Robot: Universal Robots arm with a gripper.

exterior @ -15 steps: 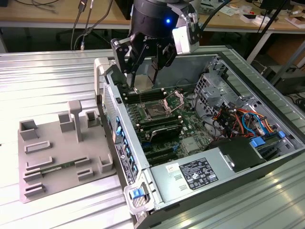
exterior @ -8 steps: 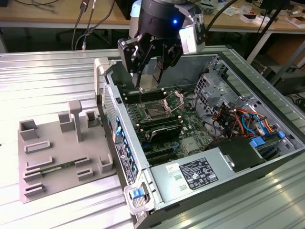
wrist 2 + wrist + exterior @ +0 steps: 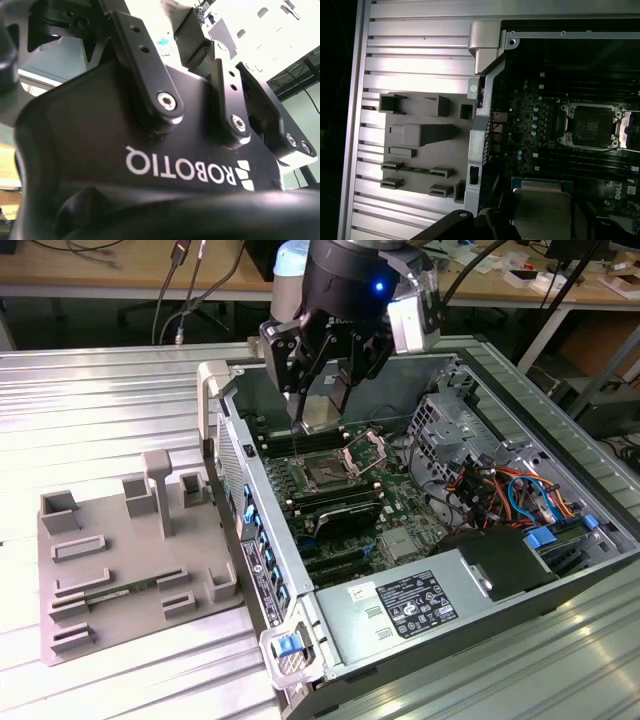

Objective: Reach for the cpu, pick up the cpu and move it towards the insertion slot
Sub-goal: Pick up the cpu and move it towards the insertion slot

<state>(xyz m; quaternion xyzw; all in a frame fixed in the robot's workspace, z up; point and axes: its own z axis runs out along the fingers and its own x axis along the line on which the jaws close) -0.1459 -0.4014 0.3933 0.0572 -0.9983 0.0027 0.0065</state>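
My gripper (image 3: 319, 418) hangs above the open computer case and is shut on the cpu (image 3: 320, 410), a small pale silver square held flat between the black fingers (image 3: 296, 390). In the first wrist view the cpu (image 3: 541, 205) sits between the two dark fingers, its metal top facing the camera. The insertion slot (image 3: 326, 476) is a dark square socket on the motherboard, just below and slightly toward the exterior view's right of the held chip. Its shiny bracket (image 3: 366, 451) stands flipped open. In the first wrist view the insertion slot (image 3: 592, 125) lies apart from the cpu.
The case wall (image 3: 232, 455) rises on the exterior view's left of the gripper. A grey fixture block (image 3: 130, 560) holding a thin green memory stick (image 3: 112, 593) lies on the ribbed metal table. A drive cage (image 3: 445, 425), cables (image 3: 510, 495) and a power supply (image 3: 415, 605) crowd the case's other side.
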